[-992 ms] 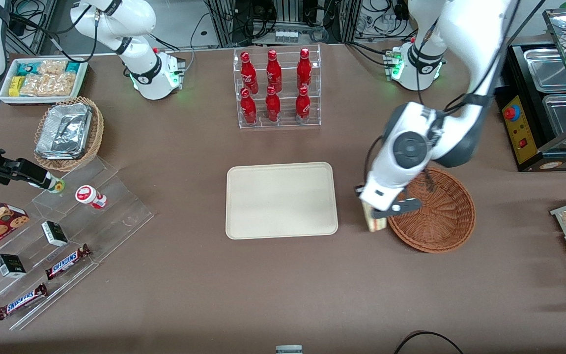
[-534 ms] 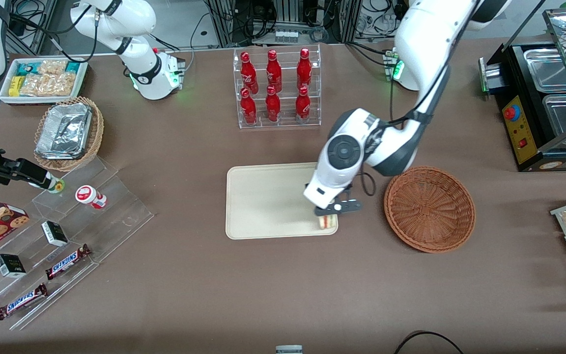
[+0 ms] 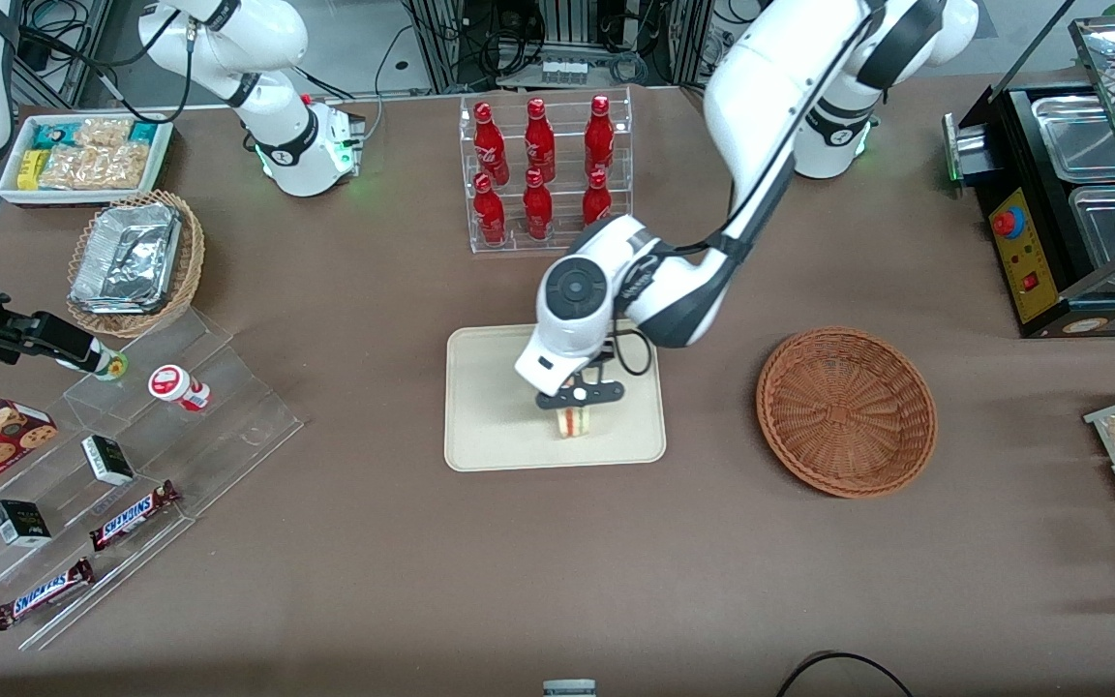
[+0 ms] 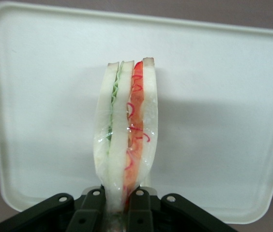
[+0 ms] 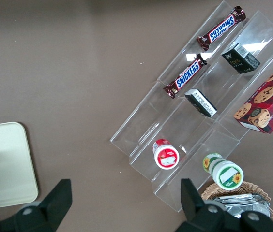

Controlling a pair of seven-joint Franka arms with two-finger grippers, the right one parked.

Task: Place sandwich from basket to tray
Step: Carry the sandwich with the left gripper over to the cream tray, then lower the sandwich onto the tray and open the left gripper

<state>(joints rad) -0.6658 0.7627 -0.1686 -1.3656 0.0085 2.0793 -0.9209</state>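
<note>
My left gripper (image 3: 577, 399) is shut on the sandwich (image 3: 573, 421), a pale bread wedge with red and green filling, and holds it over the beige tray (image 3: 490, 407), near the tray's edge nearest the front camera. In the left wrist view the sandwich (image 4: 127, 140) stands on edge between my black fingers (image 4: 91, 212), with the tray (image 4: 223, 116) under it. I cannot tell whether the sandwich touches the tray. The reddish-brown wicker basket (image 3: 846, 410) sits empty beside the tray, toward the working arm's end of the table.
A clear rack of red bottles (image 3: 544, 174) stands farther from the front camera than the tray. A clear stepped shelf with snacks (image 3: 112, 465), a tan basket of foil trays (image 3: 136, 261) and a white snack bin (image 3: 83, 155) lie toward the parked arm's end.
My left gripper has carried the sandwich from beside the basket's rim across the tray's edge to over the middle of the tray. The basket and tray have not moved.
</note>
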